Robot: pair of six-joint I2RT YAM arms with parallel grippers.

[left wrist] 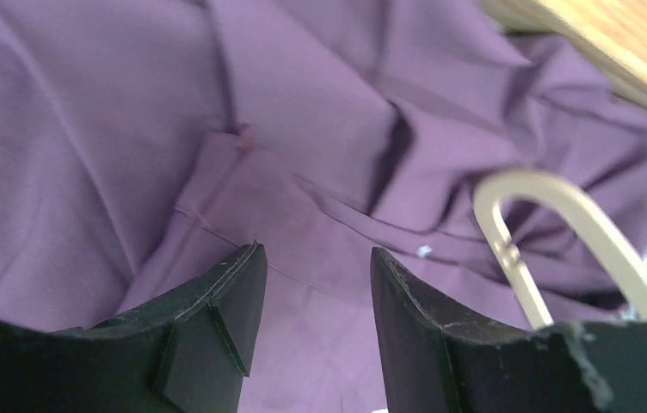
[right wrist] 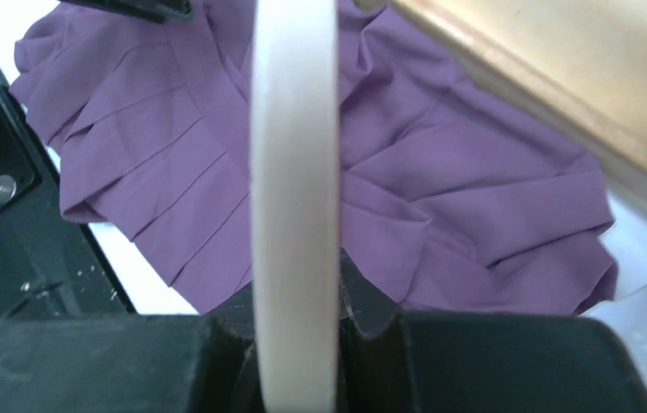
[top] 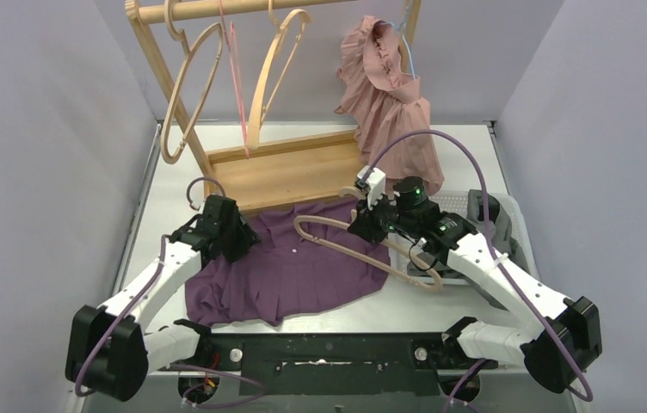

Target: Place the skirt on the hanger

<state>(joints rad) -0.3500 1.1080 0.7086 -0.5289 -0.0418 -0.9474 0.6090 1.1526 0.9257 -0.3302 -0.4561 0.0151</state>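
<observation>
We are losing the left corner of the purple skirt [top: 290,267] under the left gripper [left wrist: 316,267] in the overhead view, and its far edge is running up against the wooden rack base [top: 294,172], so we cannot tell whether it is tucking under. The wrist camera of the right gripper [right wrist: 296,301] is cropping the hanger [right wrist: 294,215] to one pale bar, and its hook is hard to make out.

The skirt is lying spread on the table just in front of the rack base. Its long axis is slanting away from the base toward the left arm, with the pleats fanning that way. The hanger is crossing the skirt's right side on a slant.

The fabric is looking matte and creased, and the hanger smooth, cream and curved. The left jaws are standing apart close above the cloth. The right fingers are clamping the hanger's bar.
</observation>
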